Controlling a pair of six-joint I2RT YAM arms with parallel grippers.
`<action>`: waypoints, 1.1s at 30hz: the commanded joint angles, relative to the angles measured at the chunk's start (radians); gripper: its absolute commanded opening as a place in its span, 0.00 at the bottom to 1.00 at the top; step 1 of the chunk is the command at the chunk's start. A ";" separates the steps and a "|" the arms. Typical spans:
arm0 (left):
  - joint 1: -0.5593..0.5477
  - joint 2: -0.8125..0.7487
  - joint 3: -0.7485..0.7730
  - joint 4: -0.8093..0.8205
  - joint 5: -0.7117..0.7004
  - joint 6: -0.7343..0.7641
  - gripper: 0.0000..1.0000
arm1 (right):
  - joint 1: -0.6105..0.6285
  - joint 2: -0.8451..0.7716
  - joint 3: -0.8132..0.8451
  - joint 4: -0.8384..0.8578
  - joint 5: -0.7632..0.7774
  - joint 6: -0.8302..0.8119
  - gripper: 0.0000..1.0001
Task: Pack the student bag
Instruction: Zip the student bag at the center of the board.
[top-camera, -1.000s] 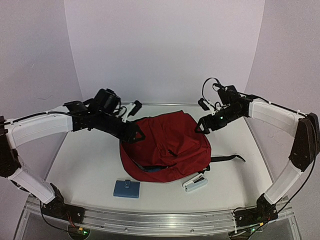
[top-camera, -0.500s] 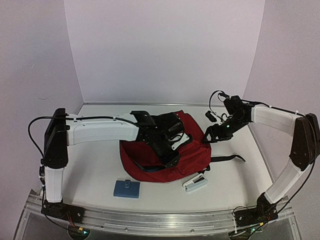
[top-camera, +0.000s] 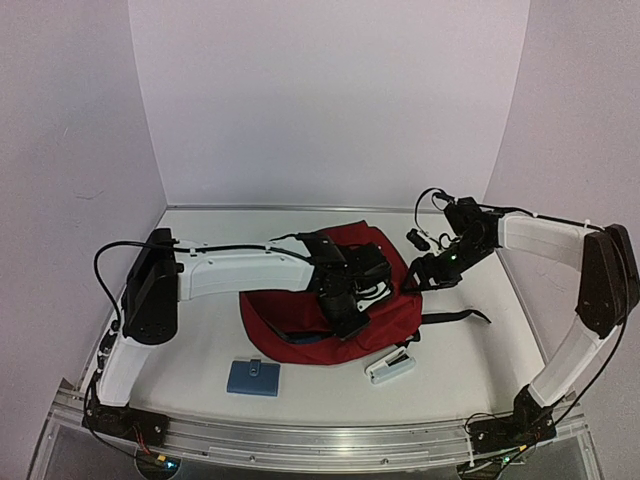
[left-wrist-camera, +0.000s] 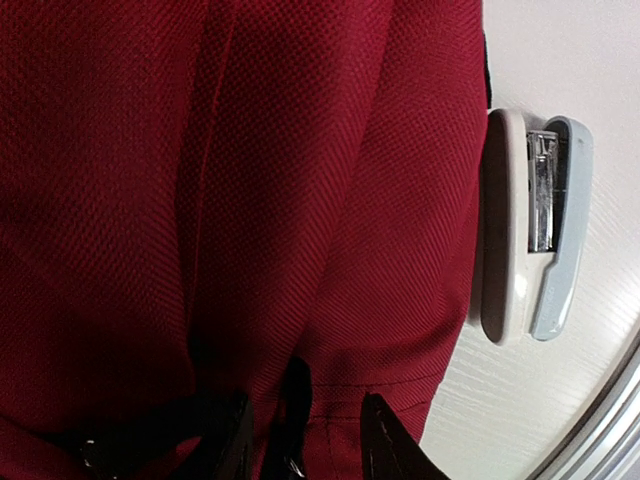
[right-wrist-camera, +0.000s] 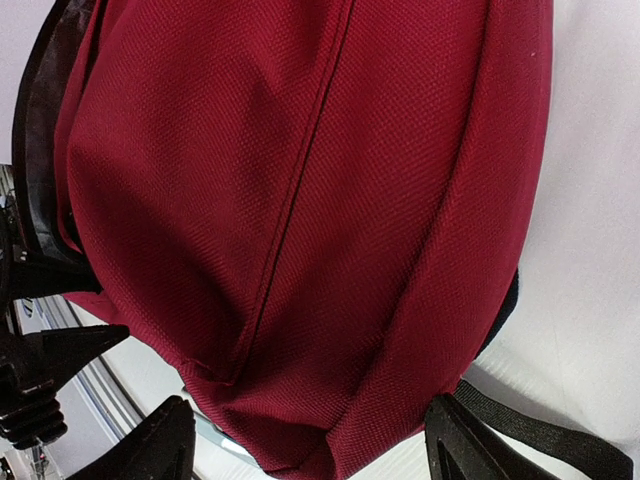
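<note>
The student bag (top-camera: 272, 315) is a dark red fabric backpack lying flat in the middle of the table. My left gripper (top-camera: 352, 322) reaches over its front half. In the left wrist view the bag (left-wrist-camera: 250, 180) fills most of the frame, and the left gripper (left-wrist-camera: 305, 402) is open with a black zipper pull (left-wrist-camera: 290, 405) between its jaws, untouched by the right jaw. My right gripper (top-camera: 414, 281) is at the bag's right end. In the right wrist view it (right-wrist-camera: 310, 425) is wide open, with the bag's end (right-wrist-camera: 330, 200) between the jaws.
A white and grey-blue stapler (top-camera: 390, 366) lies just off the bag's front right edge; it also shows in the left wrist view (left-wrist-camera: 530, 230). A blue wallet (top-camera: 253, 378) lies in front of the bag. A black strap (top-camera: 455, 318) trails right. The metal rail (top-camera: 320, 440) marks the near edge.
My left arm has swung from the bag's left side over the top to its front middle. My right gripper has moved down and slightly right along the bag's right end.
</note>
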 joint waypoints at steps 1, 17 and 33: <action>-0.002 0.041 0.070 -0.057 -0.040 0.014 0.37 | 0.003 0.015 -0.008 -0.002 -0.015 0.003 0.78; -0.017 0.064 0.074 -0.101 -0.064 -0.002 0.15 | 0.003 0.022 -0.011 -0.004 -0.008 0.001 0.72; -0.017 -0.211 -0.185 0.084 0.020 -0.030 0.00 | 0.002 0.071 0.036 0.000 0.138 -0.014 0.01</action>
